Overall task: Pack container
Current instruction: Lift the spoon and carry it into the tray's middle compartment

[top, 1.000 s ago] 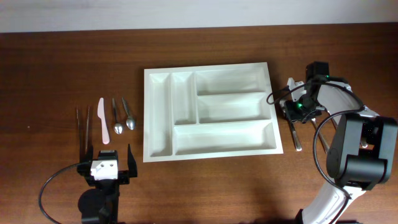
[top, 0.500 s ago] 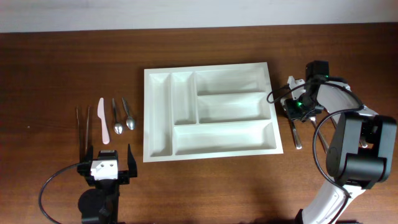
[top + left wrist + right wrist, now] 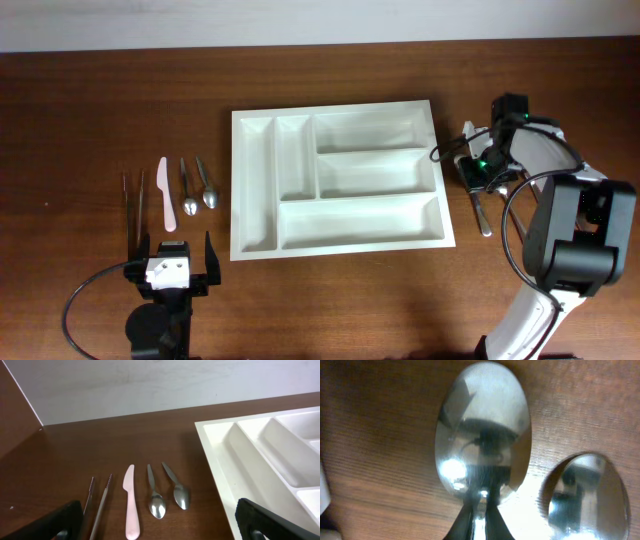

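The container (image 3: pixel 340 222), a white five-compartment cutlery tray, lies empty in the centre of the overhead view on the wooden surface (image 3: pixel 90 100). Just right of it the right end effector (image 3: pixel 478 172) is together, seemingly clamped on a spoon (image 3: pixel 481 435) at its neck, likely for lifting. Only its wrist view shows the bowls clearly, with a second spoon (image 3: pixel 585 495) just beside. At lower left the left end effector (image 3: pixel 174 250) stands apart, empty, facing a pink knife (image 3: pixel 130 505) and two teaspoons (image 3: pixel 157 506).

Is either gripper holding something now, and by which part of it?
The right gripper pinches a spoon at its neck, just below the bowl. The left gripper is open and empty.
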